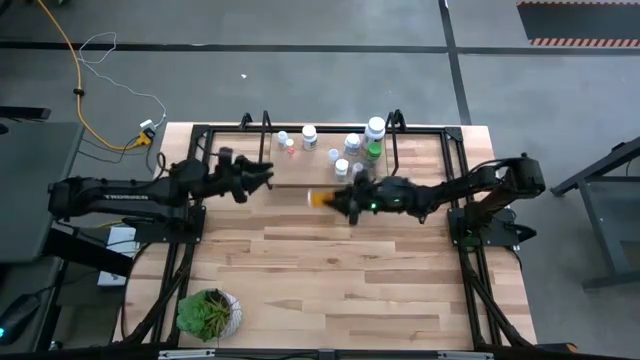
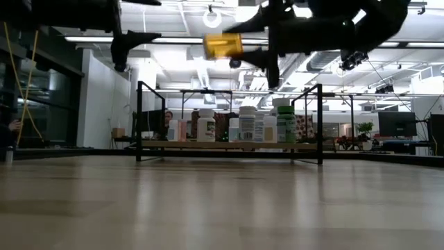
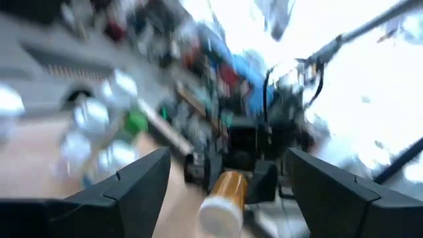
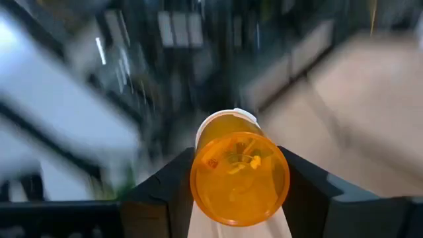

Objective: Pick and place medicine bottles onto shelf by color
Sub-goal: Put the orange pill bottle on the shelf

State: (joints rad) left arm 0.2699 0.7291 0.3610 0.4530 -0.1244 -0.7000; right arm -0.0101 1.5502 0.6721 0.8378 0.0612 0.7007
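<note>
Gripping an orange medicine bottle (image 1: 322, 198) sideways, the right gripper (image 1: 345, 203) hangs above the table (image 1: 330, 290) near its centre, just in front of the shelf (image 1: 290, 185). In the right wrist view the bottle's orange base (image 4: 240, 178) faces the camera, pinched between the two dark fingers (image 4: 165, 182), its white cap pointing away. The low view shows the same bottle (image 2: 222, 46) held high in the air, well clear of the tabletop.

The left gripper (image 1: 262, 176) sits at about 9 o'clock from the right one, by the shelf's left edge, with its jaws spread wide and nothing between them — its wrist view looks past both fingers (image 3: 142, 182) at the orange bottle (image 3: 225, 195) held by the other arm.

On the shelf, toward 12 o'clock, stands a cluster of other bottles (image 1: 345, 145): mostly white ones, with a green bottle (image 1: 373, 152) at the right end; a small one near the left (image 1: 290, 146) looks reddish, though it is too small to be sure.

A potted plant (image 1: 207, 312) sits at roughly 7 o'clock on the table, well apart from everything else.
</note>
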